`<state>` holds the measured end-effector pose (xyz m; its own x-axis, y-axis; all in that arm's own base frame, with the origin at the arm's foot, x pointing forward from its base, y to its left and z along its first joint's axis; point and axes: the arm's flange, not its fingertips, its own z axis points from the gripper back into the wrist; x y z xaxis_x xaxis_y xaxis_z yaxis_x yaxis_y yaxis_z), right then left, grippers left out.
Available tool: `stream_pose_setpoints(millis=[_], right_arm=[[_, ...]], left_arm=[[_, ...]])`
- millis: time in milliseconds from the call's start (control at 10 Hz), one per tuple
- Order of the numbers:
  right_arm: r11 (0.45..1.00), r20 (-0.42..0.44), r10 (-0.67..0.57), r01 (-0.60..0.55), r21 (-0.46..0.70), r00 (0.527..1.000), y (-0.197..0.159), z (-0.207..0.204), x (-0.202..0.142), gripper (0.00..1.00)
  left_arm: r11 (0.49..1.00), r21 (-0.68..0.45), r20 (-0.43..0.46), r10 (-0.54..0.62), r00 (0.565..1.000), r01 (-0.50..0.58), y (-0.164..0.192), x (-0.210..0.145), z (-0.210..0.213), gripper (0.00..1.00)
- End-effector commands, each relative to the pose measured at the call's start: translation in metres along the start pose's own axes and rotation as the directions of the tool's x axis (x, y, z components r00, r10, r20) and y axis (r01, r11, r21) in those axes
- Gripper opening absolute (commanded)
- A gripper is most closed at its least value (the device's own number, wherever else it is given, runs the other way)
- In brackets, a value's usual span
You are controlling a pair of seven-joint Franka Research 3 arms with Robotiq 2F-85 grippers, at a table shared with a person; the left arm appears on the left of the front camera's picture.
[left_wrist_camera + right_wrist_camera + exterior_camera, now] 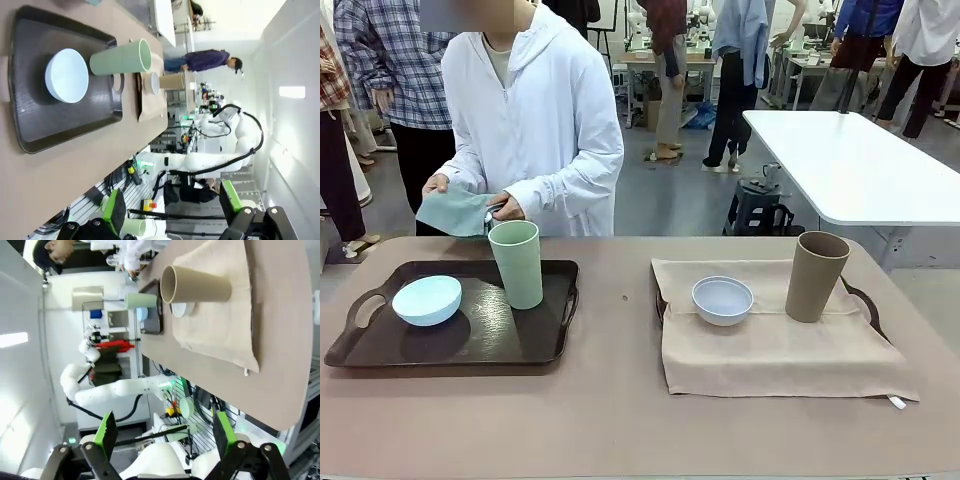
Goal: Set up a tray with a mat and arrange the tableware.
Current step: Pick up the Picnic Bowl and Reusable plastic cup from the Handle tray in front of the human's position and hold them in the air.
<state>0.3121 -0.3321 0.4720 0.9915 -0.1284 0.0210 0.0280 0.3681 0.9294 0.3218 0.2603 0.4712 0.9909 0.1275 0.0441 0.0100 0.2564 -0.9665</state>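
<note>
Front view: a beige cloth mat (775,345) hides the right dark tray (867,304) except its handles. The left hand (172,204) and the right hand (164,429) stand spread, empty.

The tray (380,350) was dark brown, bearing a pale blue bowl (427,299) and light green tumbler (517,263). At three o'clock, the plain beige mat (770,350) held a bluish-white bowl (722,300) and tan-brown tumbler (815,276). The person's cloth (455,212) was muted teal.
</note>
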Motion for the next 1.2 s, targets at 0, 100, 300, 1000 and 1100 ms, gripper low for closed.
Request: stream_pose_setpoints(millis=[0, 100, 300, 1000, 1100], right_arm=[[0.998, 0.011, -0.03, 0.03, 0.047, 0.999, 0.002, 0.007, 0.005, 1.0], [0.998, 0.011, -0.035, 0.035, 0.049, 0.999, 0.001, 0.006, 0.006, 1.0], [0.998, -0.023, -0.057, 0.058, 0.007, 0.998, 0.003, -0.002, 0.013, 1.0], [0.999, 0.006, -0.02, 0.019, 0.025, 1.0, -0.004, 0.003, -0.001, 1.0], [0.999, 0.006, -0.02, 0.019, 0.025, 1.0, -0.004, 0.003, -0.001, 1.0]], left_arm=[[0.998, -0.046, 0.075, -0.039, 0.996, 0.042, -0.006, -0.012, -0.005, 1.0], [0.998, -0.049, 0.082, -0.036, 0.996, 0.04, -0.005, -0.013, 0.0, 1.0], [0.999, 0.02, 0.038, -0.027, 0.999, 0.026, -0.012, -0.01, -0.01, 1.0], [0.999, -0.034, 0.058, -0.018, 0.998, 0.02, -0.005, -0.012, 0.007, 1.0], [0.999, -0.034, 0.058, -0.018, 0.998, 0.02, -0.005, -0.012, 0.007, 1.0]])
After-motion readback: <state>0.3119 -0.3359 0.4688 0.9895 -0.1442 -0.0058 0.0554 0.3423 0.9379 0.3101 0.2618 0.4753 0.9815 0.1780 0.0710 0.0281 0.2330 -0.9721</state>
